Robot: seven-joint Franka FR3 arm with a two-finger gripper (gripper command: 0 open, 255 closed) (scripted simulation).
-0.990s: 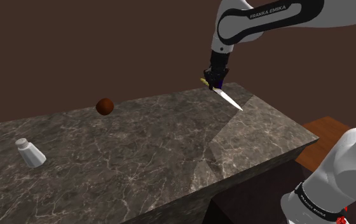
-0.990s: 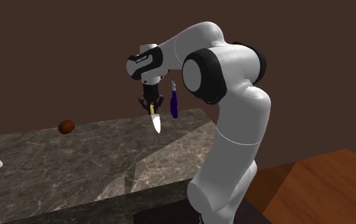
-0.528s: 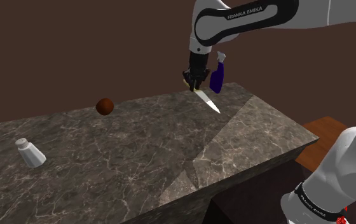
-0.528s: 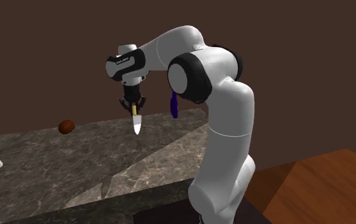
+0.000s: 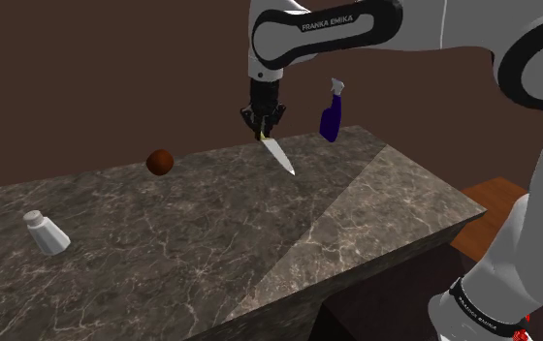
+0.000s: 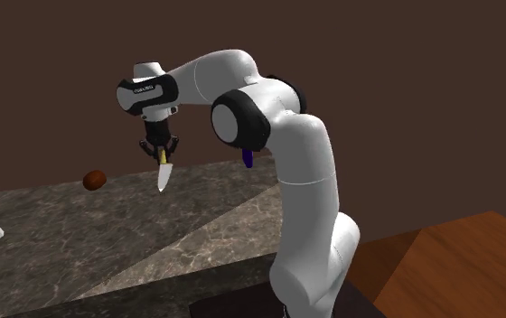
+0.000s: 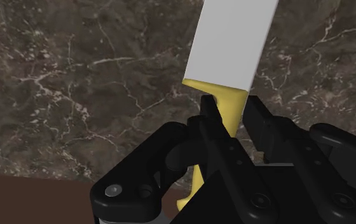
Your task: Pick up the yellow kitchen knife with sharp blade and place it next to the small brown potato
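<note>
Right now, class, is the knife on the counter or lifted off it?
Lifted. The claw clasps the knife by its yellow handle; the blade is about level above the counter.

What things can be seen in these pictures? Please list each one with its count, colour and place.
knife: one, yellow handle and white blade, held above the counter, blade about level
potato: one, brown, on the counter near its far edge, to the shoulder view's left of the knife
shaker: one, white, on the counter at the shoulder view's left
spray bottle: one, blue, at the counter's far edge
counter: one, dark with pale veins
floor: brown wood, beside the counter
wall: dark brown, behind the counter
arm: one, white with dark joints, reaching over the counter
end effector: one, black, shut on the knife's handle
</note>
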